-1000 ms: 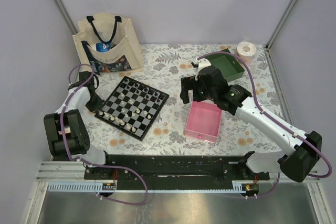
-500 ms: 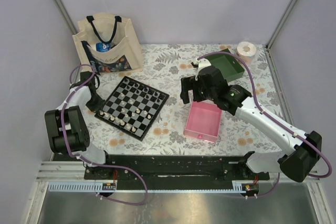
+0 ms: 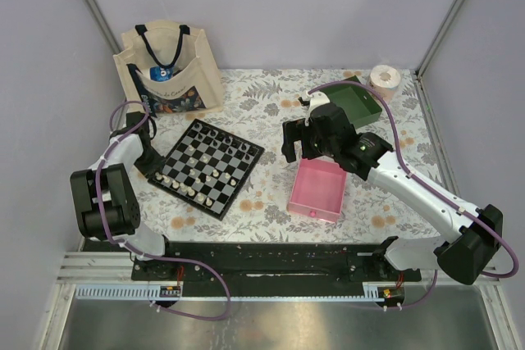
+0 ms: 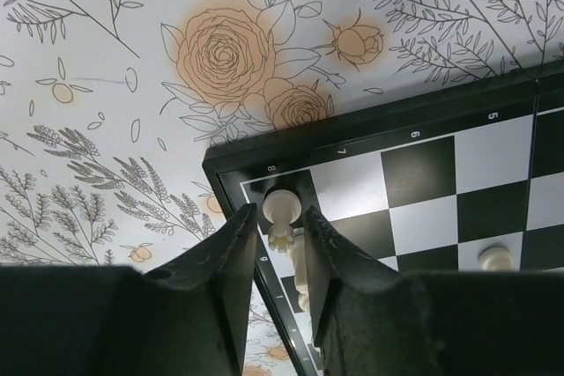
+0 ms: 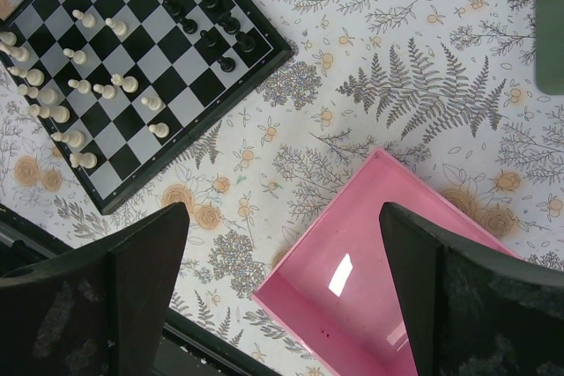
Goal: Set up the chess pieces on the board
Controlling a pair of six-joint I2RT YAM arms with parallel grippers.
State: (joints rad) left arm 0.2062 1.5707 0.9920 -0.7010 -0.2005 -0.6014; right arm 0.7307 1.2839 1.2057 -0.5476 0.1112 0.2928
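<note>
The left gripper point(image 4: 280, 213) has let go of a white piece point(image 4: 282, 207) upright on the corner square of the board point(image 4: 458, 165), by its 8 mark. Lift straight up, keep clear of the neighbouring piece point(image 4: 300, 272). The right gripper point(image 5: 282, 209) hangs wide open and empty, well off the board's right side.

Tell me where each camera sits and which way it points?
Top: above and behind the arms, looking down on the table, board, left arm and right arm.
Left wrist: on the left arm, low, facing the board's corner; the left tool straddles a white piece.
Right wrist: on the right arm, high, facing down at the pink tray; the open right tool frames it.
All three share the board.
</note>
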